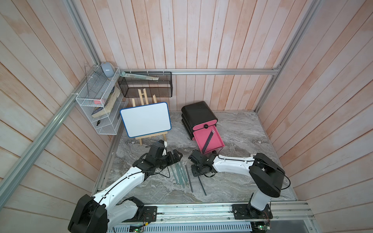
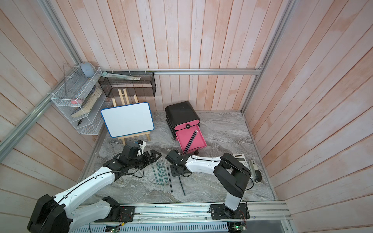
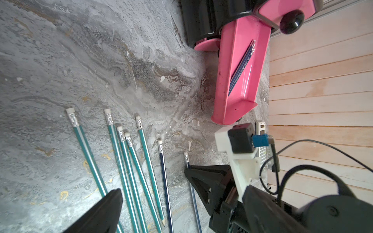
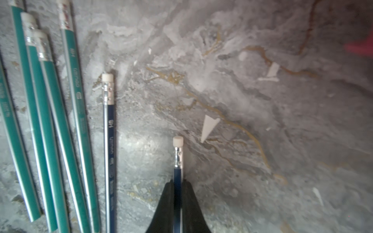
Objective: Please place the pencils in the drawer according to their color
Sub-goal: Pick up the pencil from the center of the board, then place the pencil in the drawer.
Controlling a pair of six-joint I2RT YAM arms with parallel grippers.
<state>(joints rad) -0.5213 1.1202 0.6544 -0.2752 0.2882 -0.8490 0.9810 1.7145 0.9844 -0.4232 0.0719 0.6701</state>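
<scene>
- Pencil [image 4: 177, 159], dark navy with silver ferrule, on the grey marble tabletop [image 4: 262, 121], pinched between the right gripper [image 4: 177, 184]'s black fingers.
- Teal-green pencils [image 3: 125, 161] lie just beside it.
- Pink drawer tray [image 1: 219, 142] stands pulled out, holding dark pencils [image 1: 209, 141].
- Left gripper [image 1: 176, 156] hangs spread apart near the teal eraser ends.

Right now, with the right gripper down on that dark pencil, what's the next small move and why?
Probably lift it straight up a little. The right gripper is shut on the dark blue pencil near its eraser end, with the pencil apparently lying on the table. The open pink drawer already holds dark pencils, so it likely goes there next.
</scene>
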